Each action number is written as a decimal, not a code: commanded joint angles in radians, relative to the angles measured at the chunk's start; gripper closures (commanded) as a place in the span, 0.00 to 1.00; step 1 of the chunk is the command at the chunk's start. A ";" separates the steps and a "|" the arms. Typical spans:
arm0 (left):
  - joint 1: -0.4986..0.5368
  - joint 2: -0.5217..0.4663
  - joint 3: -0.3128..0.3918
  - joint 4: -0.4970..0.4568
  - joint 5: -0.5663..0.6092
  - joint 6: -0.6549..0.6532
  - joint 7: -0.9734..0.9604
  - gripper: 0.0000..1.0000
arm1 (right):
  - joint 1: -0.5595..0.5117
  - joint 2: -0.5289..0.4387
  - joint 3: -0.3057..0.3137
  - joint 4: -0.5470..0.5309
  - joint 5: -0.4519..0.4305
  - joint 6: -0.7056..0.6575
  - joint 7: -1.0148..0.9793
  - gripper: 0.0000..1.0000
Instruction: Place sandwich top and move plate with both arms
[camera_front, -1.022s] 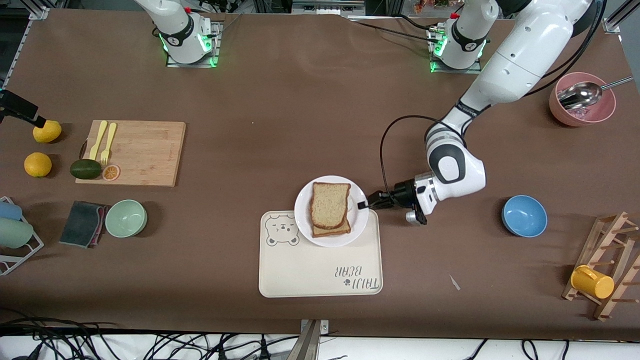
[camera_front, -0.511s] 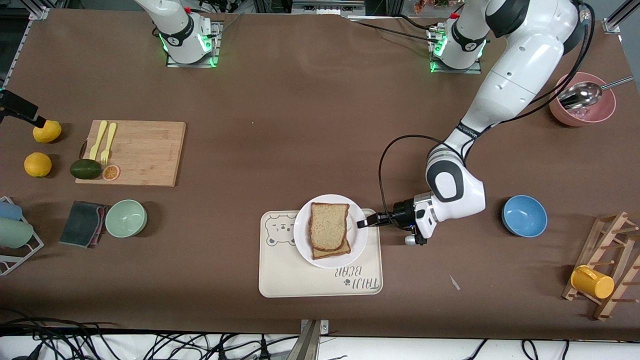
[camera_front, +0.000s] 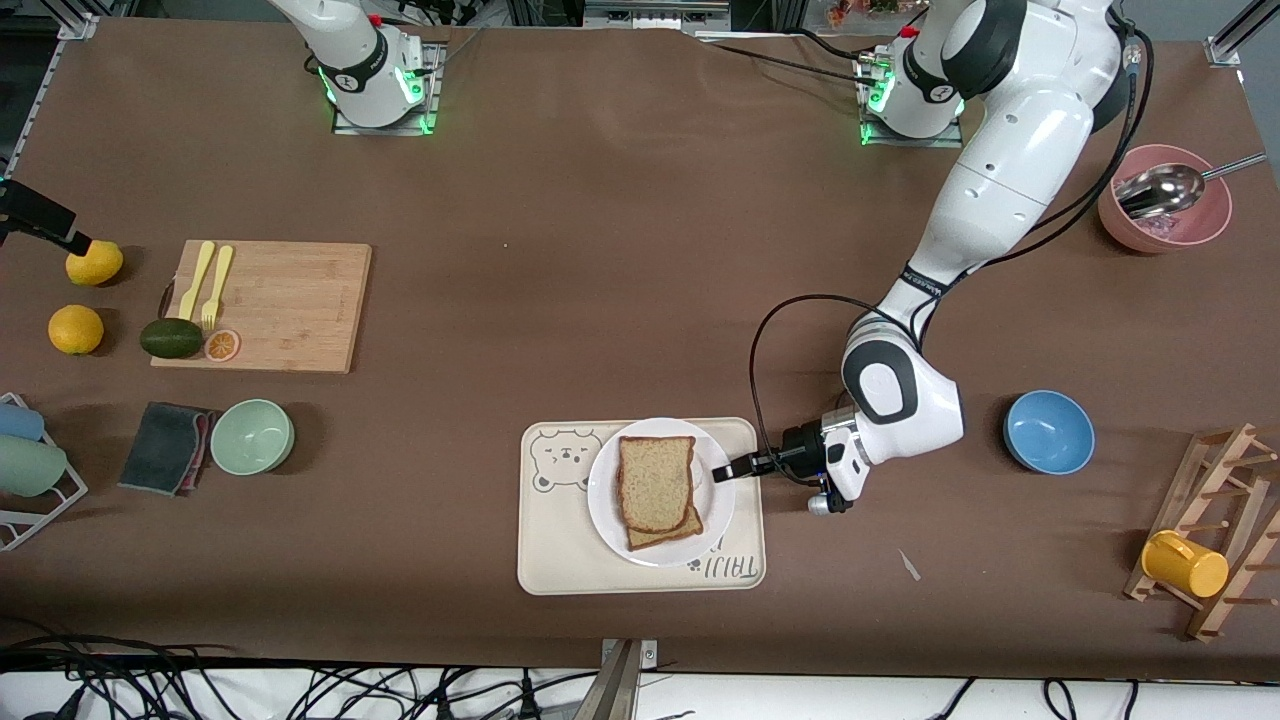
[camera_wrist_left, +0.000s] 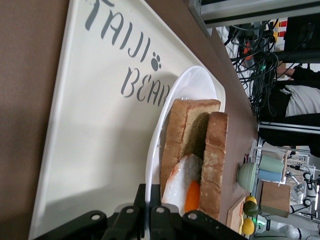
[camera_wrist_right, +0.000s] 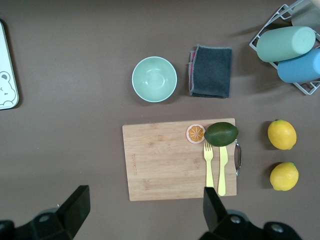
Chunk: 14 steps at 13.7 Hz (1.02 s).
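With your left gripper (camera_front: 727, 470) pinched shut on the plate (camera_front: 606, 500) rim over the tray (camera_front: 560, 560), keep it level so the sandwich top (camera_front: 655, 482) stays put, while your right gripper (camera_wrist_right: 142, 212) waits wide open above the cutting board (camera_wrist_right: 165, 160).

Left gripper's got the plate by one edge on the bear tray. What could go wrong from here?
1. The left gripper is shut on just one rim of the plate; lifted or pulled fast, the plate could tilt or slip out.
2. The sandwich top sits loose and offset on the lower slice, so a jerk could slide it off.
3. The plate lies on the tray; dragging it may catch the tray's raised rim or shift the tray.
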 joint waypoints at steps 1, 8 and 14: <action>-0.028 0.042 0.008 0.098 0.010 -0.006 -0.060 1.00 | -0.007 -0.023 0.004 -0.011 0.005 -0.008 0.007 0.00; -0.045 0.062 0.009 0.123 0.012 0.003 -0.075 1.00 | -0.007 -0.021 0.004 -0.009 0.005 -0.003 0.007 0.00; -0.043 0.061 0.011 0.115 0.015 0.004 -0.071 1.00 | -0.007 -0.014 0.005 -0.008 0.005 0.004 0.007 0.00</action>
